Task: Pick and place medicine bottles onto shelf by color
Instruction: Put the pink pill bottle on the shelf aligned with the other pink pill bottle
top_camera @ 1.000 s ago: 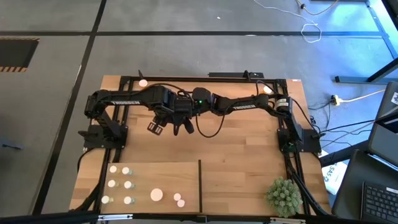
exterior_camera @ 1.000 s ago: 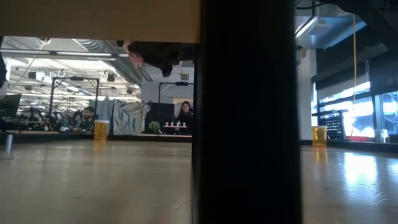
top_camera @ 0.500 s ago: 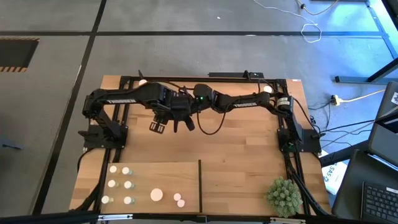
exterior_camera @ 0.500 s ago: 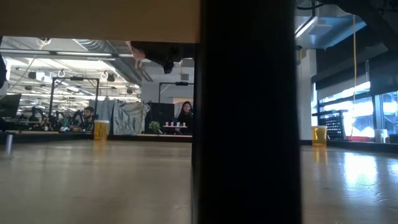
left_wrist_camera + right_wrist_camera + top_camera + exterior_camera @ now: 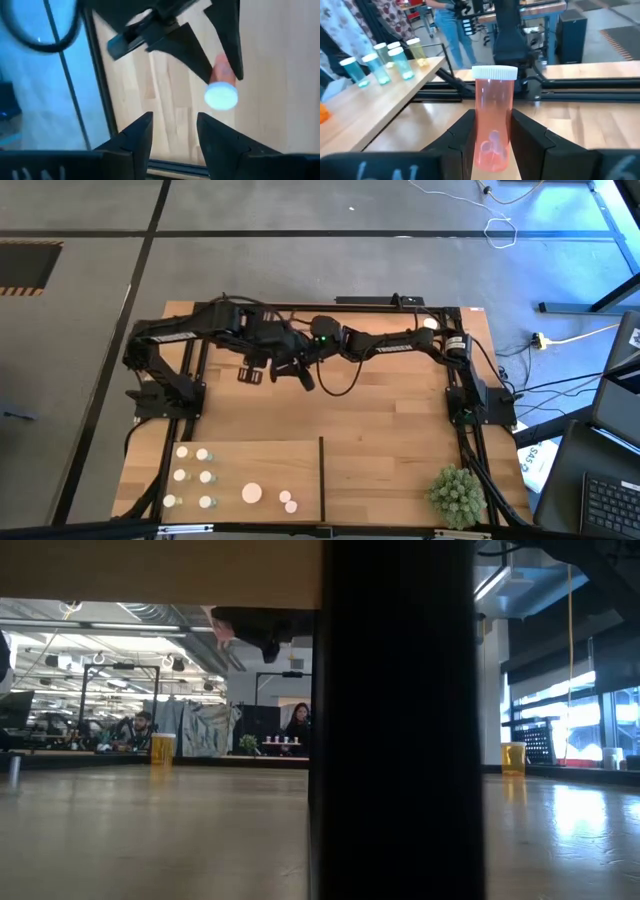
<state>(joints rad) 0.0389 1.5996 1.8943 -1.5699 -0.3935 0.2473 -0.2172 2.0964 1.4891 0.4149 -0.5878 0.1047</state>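
An open-plan robotics lab: workbenches (image 5: 80, 743), seated people (image 5: 298, 725), ceiling lights and a planked rig table (image 5: 390, 415).

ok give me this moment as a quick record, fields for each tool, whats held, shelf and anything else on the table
right tool: shut on orange bottle, raised over the table's back middle
left tool: beside the right one, fingers apart, holding nothing
shelf: front of table; white-capped bottles all left of the dark divider
right compartment: bare but for the plant
other: spiky green plant ball, front right corner
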